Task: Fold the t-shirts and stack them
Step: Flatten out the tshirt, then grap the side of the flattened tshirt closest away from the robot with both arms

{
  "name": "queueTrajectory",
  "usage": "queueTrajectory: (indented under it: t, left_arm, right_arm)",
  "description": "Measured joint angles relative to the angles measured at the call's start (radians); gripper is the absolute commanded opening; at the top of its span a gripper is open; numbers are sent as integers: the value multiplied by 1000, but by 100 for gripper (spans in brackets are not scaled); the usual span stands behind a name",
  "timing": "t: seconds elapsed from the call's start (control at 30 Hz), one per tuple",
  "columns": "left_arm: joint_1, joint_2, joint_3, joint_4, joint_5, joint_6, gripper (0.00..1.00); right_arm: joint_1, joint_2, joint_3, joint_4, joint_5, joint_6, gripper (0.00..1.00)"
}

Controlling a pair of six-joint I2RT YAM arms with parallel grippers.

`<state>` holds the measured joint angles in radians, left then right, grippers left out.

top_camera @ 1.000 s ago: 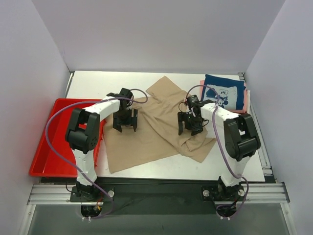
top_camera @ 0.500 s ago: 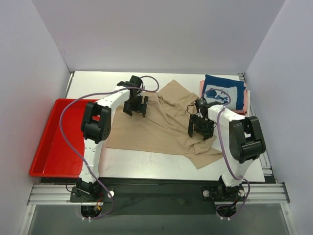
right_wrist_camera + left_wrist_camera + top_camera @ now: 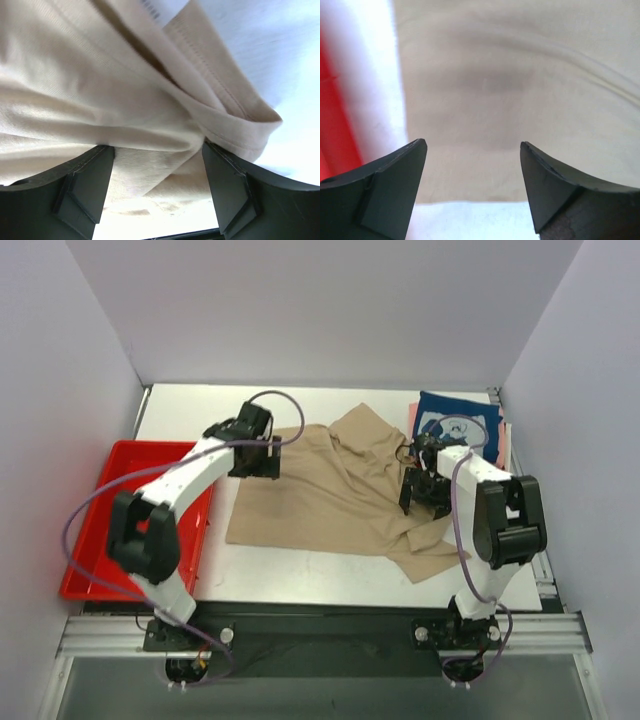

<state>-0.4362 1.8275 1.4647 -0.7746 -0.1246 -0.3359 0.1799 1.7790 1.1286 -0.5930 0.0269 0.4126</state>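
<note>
Inspecting from the near edge of the table (image 3: 300,580), the tan t-shirt (image 3: 320,510) was found spread open at mid-table, flat on its left and rumpled into folds on its right. The right gripper (image 3: 157,146) sat in those folds, fingers open with a thick bunch of cloth lying between them, not gripped. The left gripper (image 3: 473,144) hovered over the shirt's far left edge, fingers fully spread and empty. Farther right, a folded navy t-shirt (image 3: 462,428) lay on a pink one (image 3: 413,415). Assessment: the cloth was light, limp and prone to drag. A hem corner or shoulder seam would suit a pinch best.
</note>
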Motion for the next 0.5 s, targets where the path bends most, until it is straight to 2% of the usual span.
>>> queueTrajectory:
  t: [0.07,0.1,0.2,0.3,0.33,0.4,0.5]
  left_arm:
    - [1,-160,-92,23,-50,-31,79]
    - [1,-209,-124,27,-62,-43,72]
    - [1,-333,-241,45,-93,-87,64]
    - [1,-348,-356,42,-118,-134,58]
    - [1,-343,-391,36,-124,-148,50]
    - [1,-337,-453,25,-137,-167,43]
    - [3,-336,-491,9,-153,-179,43]
  right_arm:
    - [-18,2,12,-3,3,-3,73]
    - [-23,2,16,-5,3,-5,73]
    - [-35,4,31,-9,4,-5,73]
    - [-42,6,39,-9,4,-3,73]
    - [-42,7,39,-10,5,-2,73]
    - [-44,7,39,-10,4,-1,73]
    - [-49,7,39,-10,4,-1,73]
